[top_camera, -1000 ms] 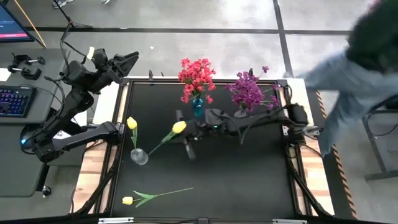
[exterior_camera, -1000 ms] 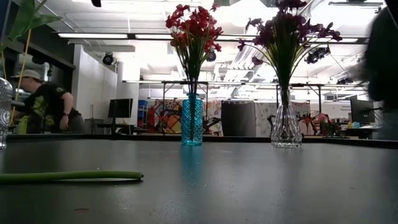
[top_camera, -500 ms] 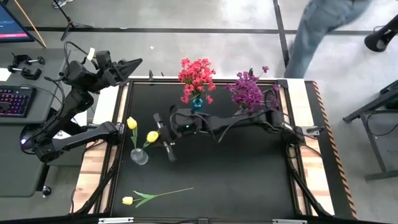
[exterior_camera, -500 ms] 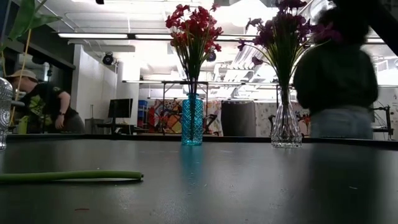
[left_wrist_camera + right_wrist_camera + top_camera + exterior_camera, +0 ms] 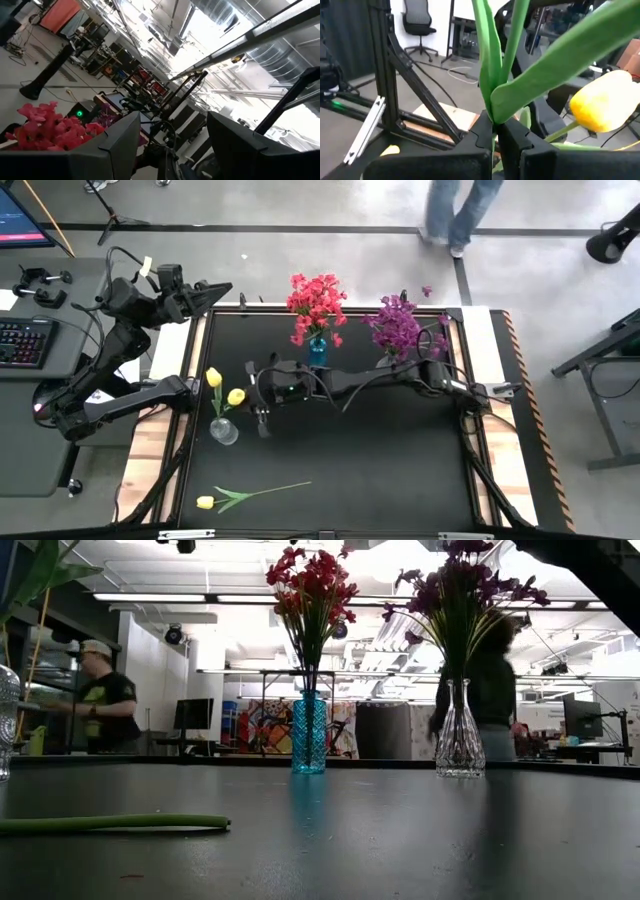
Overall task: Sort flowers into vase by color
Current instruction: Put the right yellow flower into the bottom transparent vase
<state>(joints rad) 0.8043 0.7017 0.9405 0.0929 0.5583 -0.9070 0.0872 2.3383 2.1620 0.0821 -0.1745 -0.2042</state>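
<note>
Right gripper (image 5: 495, 132) clenched on green-stemmed yellow tulip (image 5: 236, 397), just beside small clear glass vase (image 5: 224, 431); left gripper (image 5: 172, 137) released, raised beyond table's corner.

Red-pink flowers (image 5: 316, 300) in blue vase far centre, purple flowers (image 5: 398, 326) right, yellow tulips (image 5: 213, 378) left, one tulip (image 5: 245, 496) lying near.

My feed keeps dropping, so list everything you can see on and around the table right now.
Red-pink flowers: one bunch, in the blue vase, back of table.
Purple flowers: one bunch, in the clear vase, back right.
Yellow tulips: three; one in the small glass vase at left, one held beside it, one lying at the front.
Keyboard: one, side desk.
People: one in the room, one walking past.
Left end effector: off the table's back-left corner.
Right end effector: shut on the tulip stem.
</note>
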